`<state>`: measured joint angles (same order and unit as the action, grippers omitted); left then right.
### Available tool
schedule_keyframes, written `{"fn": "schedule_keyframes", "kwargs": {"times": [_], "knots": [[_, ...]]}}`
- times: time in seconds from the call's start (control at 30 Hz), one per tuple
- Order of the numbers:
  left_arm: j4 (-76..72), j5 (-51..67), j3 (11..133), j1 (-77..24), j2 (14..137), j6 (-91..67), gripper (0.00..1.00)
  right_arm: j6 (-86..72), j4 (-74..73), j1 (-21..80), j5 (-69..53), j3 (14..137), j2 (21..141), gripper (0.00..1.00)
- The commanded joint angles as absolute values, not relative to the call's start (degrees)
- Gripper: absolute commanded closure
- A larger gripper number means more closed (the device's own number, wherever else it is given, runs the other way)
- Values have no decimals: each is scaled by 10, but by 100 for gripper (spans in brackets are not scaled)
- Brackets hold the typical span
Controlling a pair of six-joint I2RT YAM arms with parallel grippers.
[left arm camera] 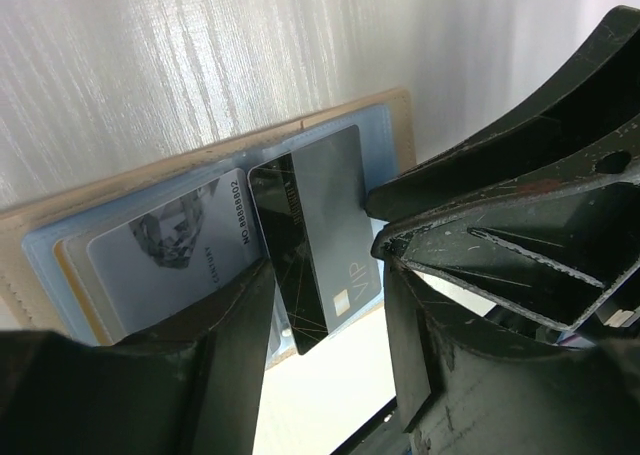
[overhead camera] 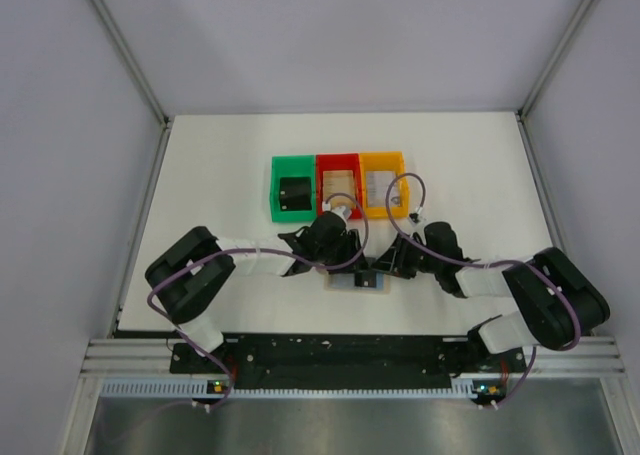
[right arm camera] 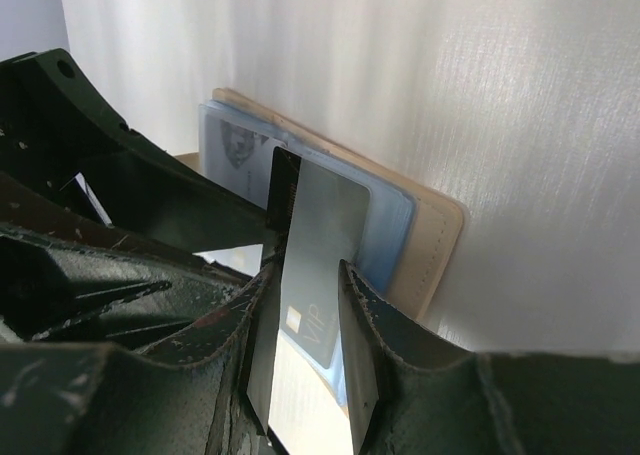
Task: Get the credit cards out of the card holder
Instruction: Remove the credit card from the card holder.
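The card holder [overhead camera: 357,283] lies open on the table between both grippers, tan outside [right arm camera: 437,237] and light blue inside [left arm camera: 385,125]. A grey card with a diamond picture [left arm camera: 170,245] sits in its left panel and a grey VIP card [left arm camera: 340,210] in its right panel. A black stripe runs along one side of the VIP card. My left gripper [left arm camera: 330,320] is open and straddles the VIP card's lower corner. My right gripper [right arm camera: 305,275] has its fingers a narrow gap apart over the VIP card, with its black stripe by one finger.
A green bin [overhead camera: 275,187], a red bin [overhead camera: 338,158] and an orange bin [overhead camera: 383,156] stand in a row behind the holder, each with something flat inside. White walls enclose the table on three sides.
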<state>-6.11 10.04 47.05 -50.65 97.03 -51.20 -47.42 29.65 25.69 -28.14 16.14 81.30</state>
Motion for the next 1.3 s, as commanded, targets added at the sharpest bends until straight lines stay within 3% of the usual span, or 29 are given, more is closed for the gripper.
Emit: {"fn": "schedule_keyframes", "kwargs": {"times": [0.0,0.13,0.33,0.73,1.27], "knots": [[-83,107,470,-509,964,-528,53,-463,287,254,-285,153,827,69],[-109,113,454,-509,962,-548,68,-461,290,255,-287,153,827,69],[-151,113,428,-509,958,-572,100,-463,294,254,-288,150,825,69],[-215,79,359,-499,910,-625,100,-465,279,255,-270,146,825,69],[-182,76,316,-473,848,-606,100,-460,253,255,-255,149,817,69]]}}
